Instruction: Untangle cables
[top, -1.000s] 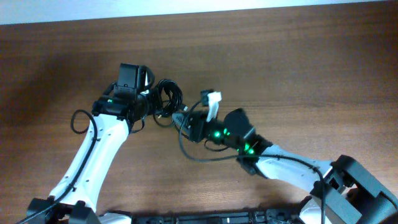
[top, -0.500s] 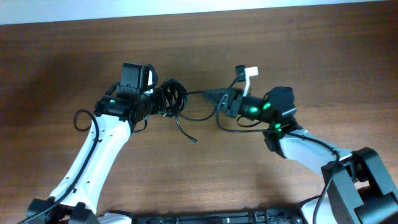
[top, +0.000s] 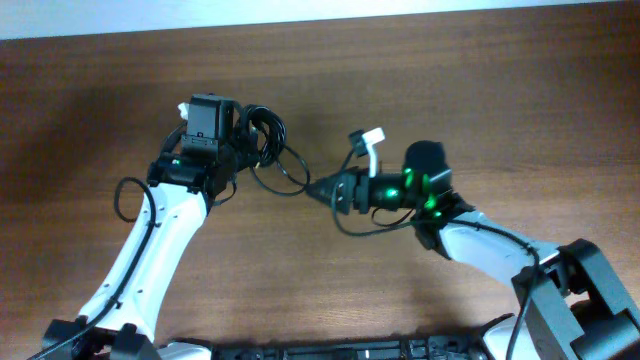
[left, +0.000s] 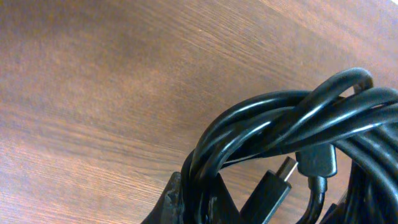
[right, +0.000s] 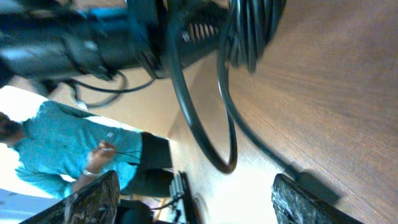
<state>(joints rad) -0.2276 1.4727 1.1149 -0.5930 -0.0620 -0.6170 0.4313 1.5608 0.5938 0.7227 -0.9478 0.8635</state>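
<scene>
Swung back leftward and lower: right gripper (top: 318, 188), fingers spread, loose strand passing between them | left gripper (top: 243, 140) pinching the coiled cables (top: 266, 133) over the table (top: 480, 90) | tangle looks unbroken, regrip needed

Left hand (top: 244, 141) clenched, right hand (top: 318, 188) spread.

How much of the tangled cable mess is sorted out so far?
Not much yet. Done: one loop hangs free of the bundle, reaching toward the open right gripper. In hand: the left gripper clamps the cables. Left: in the left wrist view the cords are still wound tightly around each other.
</scene>
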